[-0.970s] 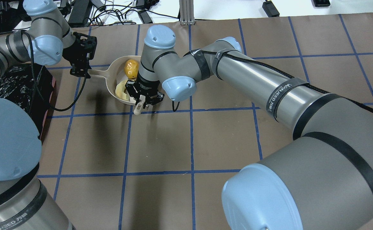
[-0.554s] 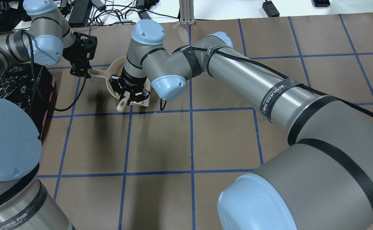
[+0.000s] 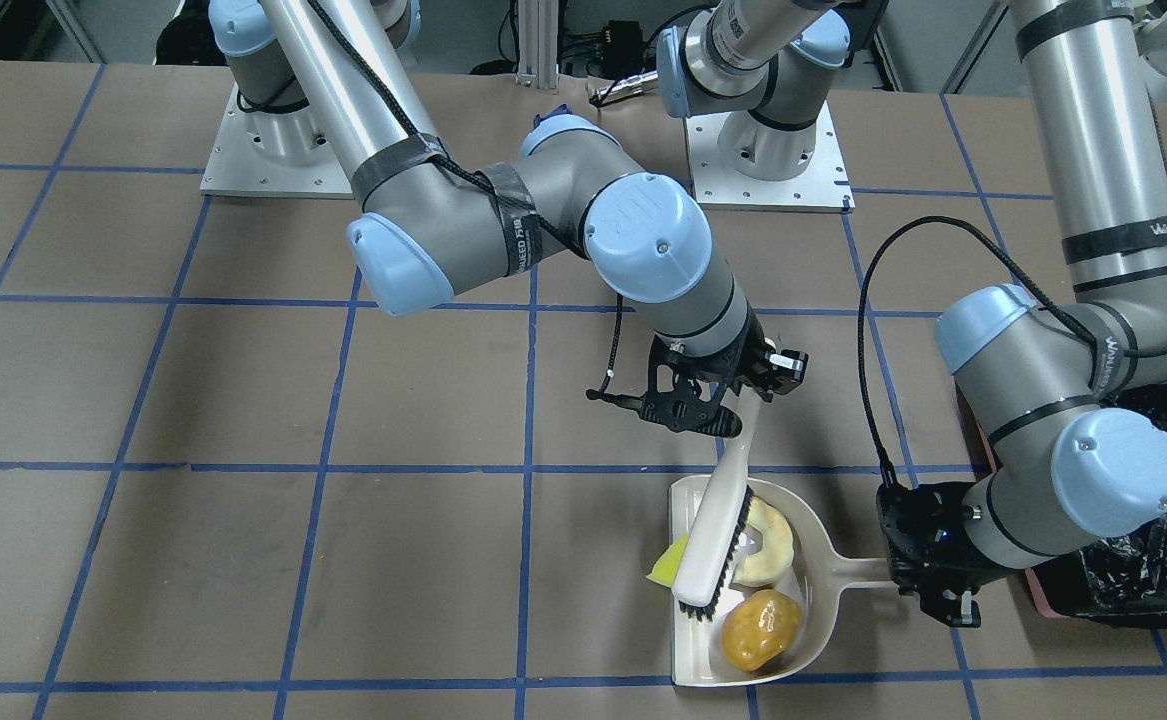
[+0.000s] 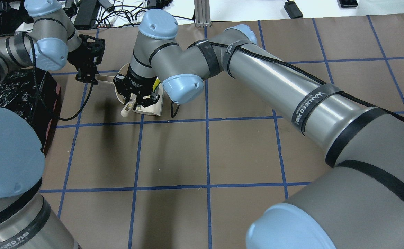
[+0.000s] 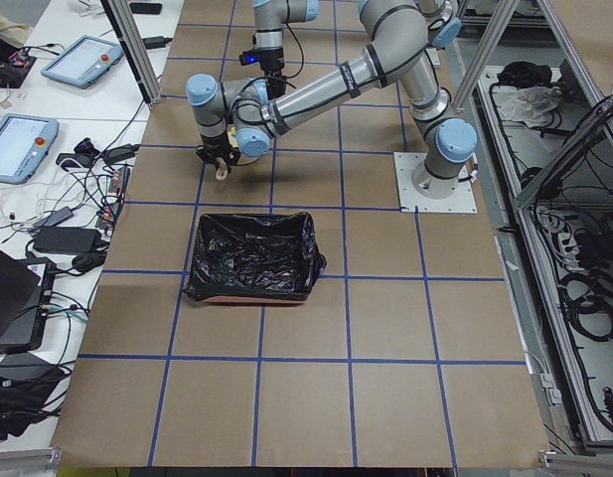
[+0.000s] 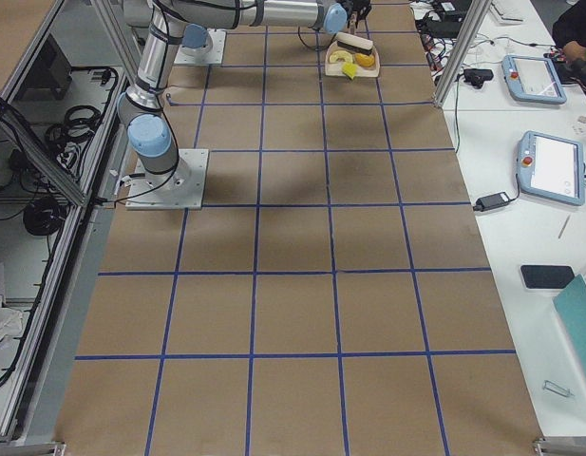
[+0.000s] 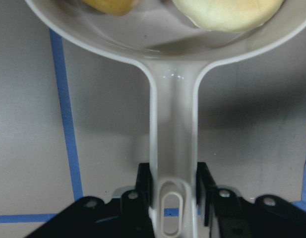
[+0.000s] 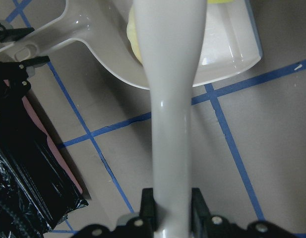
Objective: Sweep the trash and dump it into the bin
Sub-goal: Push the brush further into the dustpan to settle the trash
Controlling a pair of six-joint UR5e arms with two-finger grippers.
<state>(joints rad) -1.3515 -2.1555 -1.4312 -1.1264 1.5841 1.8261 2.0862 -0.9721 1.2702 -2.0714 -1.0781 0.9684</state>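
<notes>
The beige dustpan [image 3: 811, 640] lies on the table, and my left gripper [image 3: 928, 585] is shut on its handle [image 7: 173, 148]. In the pan are the pale melon slice [image 3: 771, 545] and the golden-brown potato [image 3: 763, 615]. The yellow sponge piece [image 3: 667, 572] sits at the pan's open lip. My right gripper [image 3: 718, 400] is shut on the white brush [image 3: 718, 530], whose bristles lie across the pan between the sponge and the slice. The bin [image 5: 251, 256], lined with black plastic, stands beside my left arm, its edge in the front view [image 3: 1148, 575].
The table is covered in brown paper with a blue tape grid [image 4: 207, 155]. My right arm's elbow [image 3: 643, 235] reaches across the middle. Cables and power bricks [image 4: 118, 14] lie beyond the far edge. Tablets [image 5: 23, 139] rest on a side desk.
My right gripper has lifted the brush over the pan, moving it slightly leftward in the overhead view. My left gripper has held still.
</notes>
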